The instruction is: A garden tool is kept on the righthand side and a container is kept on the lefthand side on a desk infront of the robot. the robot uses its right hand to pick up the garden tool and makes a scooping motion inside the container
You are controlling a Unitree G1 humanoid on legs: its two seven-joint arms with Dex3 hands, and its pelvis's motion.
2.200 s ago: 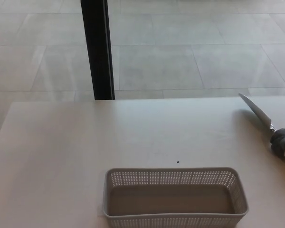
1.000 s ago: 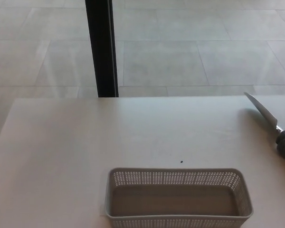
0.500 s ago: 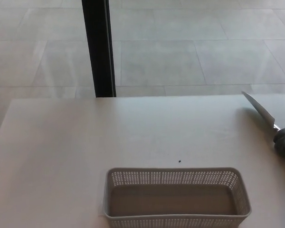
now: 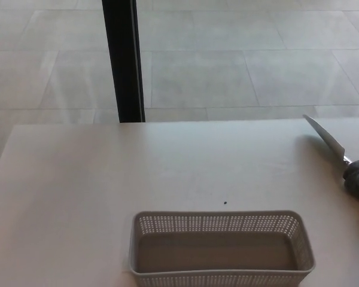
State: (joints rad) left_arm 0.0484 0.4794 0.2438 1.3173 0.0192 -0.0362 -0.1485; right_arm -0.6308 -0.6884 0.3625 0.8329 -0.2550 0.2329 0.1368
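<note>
Narrow silver-bladed garden tool with grey collar near our desk's right edge, tip pointing toward far-left, perforated grey container at near edge, our hands unseen.

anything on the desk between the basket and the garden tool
In the head view, nothing: only bare desk lies between the grey perforated basket and the garden tool at the right edge. A tiny dark speck sits just beyond the basket's far rim.

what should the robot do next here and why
Probably bring the right hand in toward the garden tool. It lies untouched at the desk's right edge, neither hand is in view, and the basket sits empty, so scooping waits on a grasp.
</note>
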